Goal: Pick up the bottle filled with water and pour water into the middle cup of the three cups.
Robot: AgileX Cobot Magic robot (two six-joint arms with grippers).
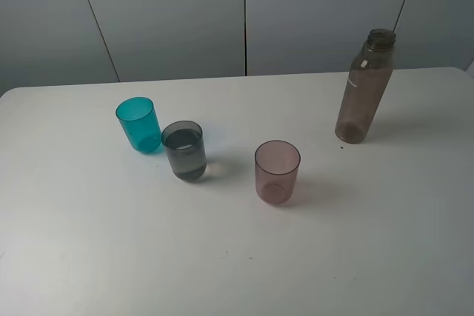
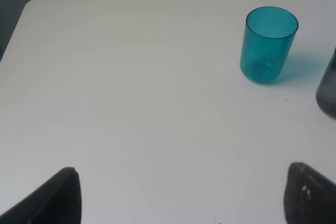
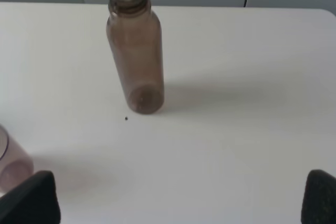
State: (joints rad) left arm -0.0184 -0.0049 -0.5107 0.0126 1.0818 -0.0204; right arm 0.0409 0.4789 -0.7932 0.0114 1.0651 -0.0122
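Note:
The smoky-brown bottle (image 1: 364, 88) stands upright and uncapped at the back right of the white table (image 1: 89, 242). It also shows in the right wrist view (image 3: 135, 48). The three cups stand in a row: teal (image 1: 138, 124), smoky-grey middle cup (image 1: 184, 150), which seems to hold some water, and pinkish-mauve (image 1: 278, 172). Neither gripper shows in the exterior high view. My left gripper (image 2: 184, 198) is open and empty, short of the teal cup (image 2: 268, 44). My right gripper (image 3: 178, 200) is open and empty, short of the bottle.
Grey wall panels (image 1: 244, 12) stand behind the table's far edge. A small dark speck (image 3: 126, 118) lies on the table near the bottle's base. The mauve cup's edge (image 3: 13, 163) shows beside my right gripper's finger.

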